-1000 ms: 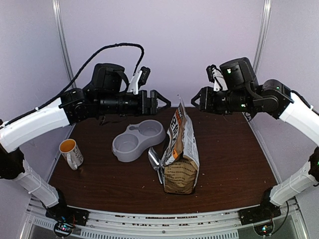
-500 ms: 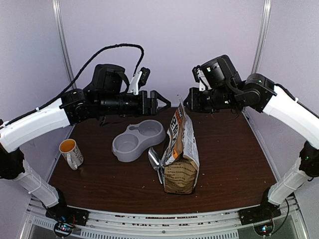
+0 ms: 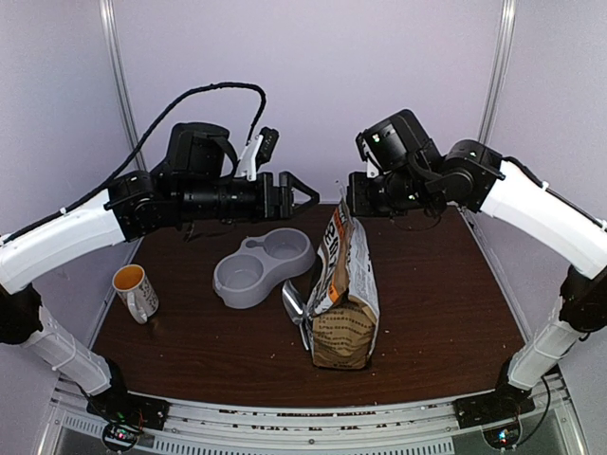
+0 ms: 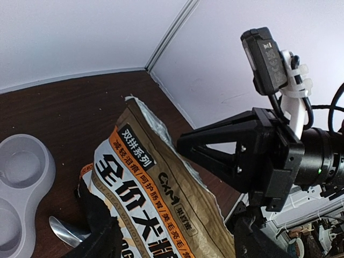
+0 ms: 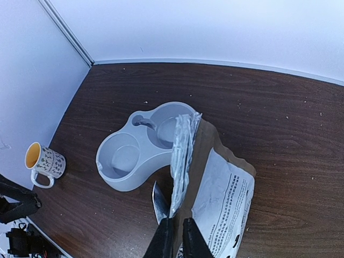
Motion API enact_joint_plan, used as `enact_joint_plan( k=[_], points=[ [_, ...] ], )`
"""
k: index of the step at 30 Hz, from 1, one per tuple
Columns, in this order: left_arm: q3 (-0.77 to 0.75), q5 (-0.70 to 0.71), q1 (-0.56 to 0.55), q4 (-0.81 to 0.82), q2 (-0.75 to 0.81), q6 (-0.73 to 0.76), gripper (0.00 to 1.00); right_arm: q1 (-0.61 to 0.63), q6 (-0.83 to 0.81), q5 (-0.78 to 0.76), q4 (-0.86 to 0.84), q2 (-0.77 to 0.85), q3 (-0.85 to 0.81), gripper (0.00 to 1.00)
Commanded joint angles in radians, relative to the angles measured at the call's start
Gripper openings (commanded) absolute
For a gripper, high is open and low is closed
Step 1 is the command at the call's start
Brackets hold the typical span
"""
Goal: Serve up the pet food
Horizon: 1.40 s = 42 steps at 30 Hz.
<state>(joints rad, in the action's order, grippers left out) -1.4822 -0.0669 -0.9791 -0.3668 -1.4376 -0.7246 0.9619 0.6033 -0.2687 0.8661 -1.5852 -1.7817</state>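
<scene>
From above, the bag (image 3: 343,303) stands upright at the middle of the desk (image 3: 436,303), its torn top open and pointing at the back wall. The pet food itself is out of sight. A scoop (image 3: 293,303) rests against the bag's left side, between it and the double bowl (image 3: 261,268), which lies just left of centre. A mug (image 3: 136,290) sits at the left of the frame, well apart from the bowl. Both arms reach in from the sides, high over the desk. The left pincer (image 3: 308,195) hangs over the bowl's far end. The right pincer (image 3: 351,195) is right at the bag's top edge.

In the left wrist view, the left fingers (image 4: 102,242) show as dark shapes in the two lower corners, spread wide with the bag's printed face between them. The right pincer's tip sits centre frame, just beside the bag's foil-lined rim. The bowl is at the left edge and the scoop's bowl is at lower left.

In the right wrist view, the right fingers (image 5: 164,239) stand at the bottom centre, pressed almost together with only a thin gap. The bag's top edge runs down to their tips, but I cannot tell whether they nip it. The bowl lies left of that edge, the scoop pokes out beside it, and the mug is at far left.
</scene>
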Motion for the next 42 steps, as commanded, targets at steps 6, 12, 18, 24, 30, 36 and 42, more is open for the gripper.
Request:
enact_joint_plan(
  k=[6, 12, 18, 24, 30, 36, 42],
  points=[
    [0.016, 0.006, -0.003, 0.052, 0.026, 0.000, 0.75, 0.006, -0.008, -0.049, 0.036, -0.032, -0.030, 0.10],
    [0.020, 0.004, -0.003, 0.054, 0.027, 0.000, 0.75, 0.010, -0.004, -0.049, 0.044, -0.035, -0.034, 0.17],
    [0.023, 0.003, -0.003, 0.058, 0.028, -0.002, 0.75, 0.020, -0.005, -0.048, 0.046, -0.034, -0.046, 0.22],
    [0.026, -0.002, -0.003, 0.060, 0.030, -0.002, 0.75, 0.025, -0.014, -0.070, 0.047, -0.040, -0.053, 0.26],
    [0.036, -0.002, -0.003, 0.066, 0.038, -0.003, 0.73, 0.025, -0.015, -0.096, 0.051, -0.046, -0.068, 0.28],
    [0.047, -0.002, -0.003, 0.074, 0.045, -0.009, 0.72, 0.025, -0.019, -0.110, 0.053, -0.039, -0.090, 0.28],
    [0.048, -0.004, -0.003, 0.081, 0.043, -0.010, 0.67, 0.024, -0.041, -0.135, 0.076, -0.046, -0.142, 0.30]
  ],
)
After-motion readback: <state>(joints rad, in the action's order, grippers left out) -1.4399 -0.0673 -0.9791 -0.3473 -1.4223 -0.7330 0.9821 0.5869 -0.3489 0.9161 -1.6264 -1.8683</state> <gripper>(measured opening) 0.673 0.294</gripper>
